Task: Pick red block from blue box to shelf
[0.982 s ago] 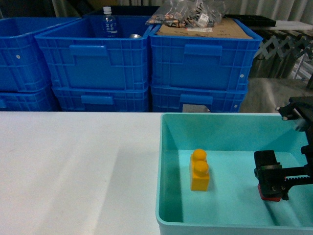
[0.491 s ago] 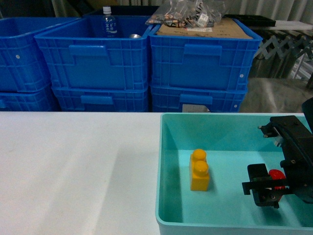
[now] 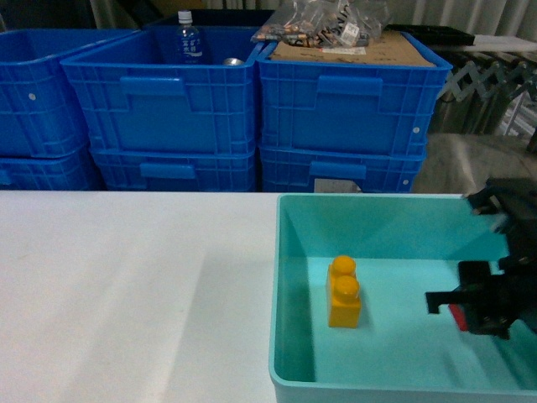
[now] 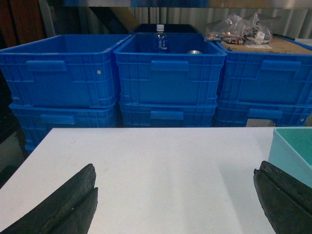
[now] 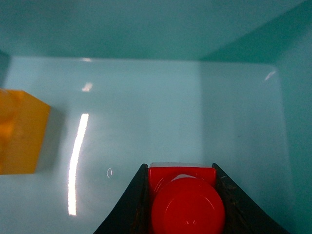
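Note:
The red block (image 5: 183,195) fills the bottom of the right wrist view, stud toward the camera, with both black fingers pressed against its sides. In the head view only a sliver of the red block (image 3: 457,316) shows behind my right gripper (image 3: 470,312), which is shut on it inside the blue box (image 3: 289,252), near its right wall and a little above its floor. My left gripper (image 4: 175,200) is open over the white table, nothing between its fingers; it is out of the head view. The shelf is out of view.
An orange-yellow two-stud brick (image 3: 343,292) stands near the left wall of the box, left of the right gripper. Dark blue ribbed crates (image 3: 252,109) are stacked behind the white table (image 3: 126,285). A corner of the blue box (image 4: 292,148) is at the left gripper's right.
My right gripper closed on the red block at the box floor.

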You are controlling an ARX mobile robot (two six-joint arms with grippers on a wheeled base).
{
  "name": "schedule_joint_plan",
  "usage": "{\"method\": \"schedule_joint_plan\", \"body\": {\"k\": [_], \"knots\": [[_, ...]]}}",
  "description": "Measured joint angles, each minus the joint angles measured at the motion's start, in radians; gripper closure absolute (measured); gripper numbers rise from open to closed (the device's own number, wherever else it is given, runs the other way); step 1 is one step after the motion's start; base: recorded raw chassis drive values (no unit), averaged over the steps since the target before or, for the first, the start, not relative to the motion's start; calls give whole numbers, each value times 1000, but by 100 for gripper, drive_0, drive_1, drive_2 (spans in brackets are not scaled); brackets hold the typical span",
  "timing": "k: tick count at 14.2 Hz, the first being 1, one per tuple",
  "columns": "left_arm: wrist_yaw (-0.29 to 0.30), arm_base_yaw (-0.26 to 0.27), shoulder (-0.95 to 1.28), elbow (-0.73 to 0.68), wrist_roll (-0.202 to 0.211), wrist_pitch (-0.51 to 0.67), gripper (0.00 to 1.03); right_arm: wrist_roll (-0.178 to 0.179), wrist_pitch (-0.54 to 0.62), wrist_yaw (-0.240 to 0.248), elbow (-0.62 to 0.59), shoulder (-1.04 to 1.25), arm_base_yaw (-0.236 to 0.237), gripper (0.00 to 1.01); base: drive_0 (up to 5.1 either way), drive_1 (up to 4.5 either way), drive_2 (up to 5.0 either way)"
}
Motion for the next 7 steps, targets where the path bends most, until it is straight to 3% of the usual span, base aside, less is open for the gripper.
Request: {"method": "schedule_joint_plan", "body": {"k": [2,4,5,6,7], "knots": [[0,0,0,0,0,0,5,0,-17,-40,-73,-197,-45,73,0,0,0],[0,0,0,0,0,0,5,-19,-39,-90,-192,-483,-121,73,0,0,0],[0,0,0,0,0,0,5,-101,92,-76,-391,-868,-181,73,0,0,0],[0,0,0,0,0,0,5,-141,220,-71,-545,-1157,-171,73,0,0,0],[0,0,0,0,0,0,5,-140,175,-71,-620,-1246,-167,73,0,0,0]]}}
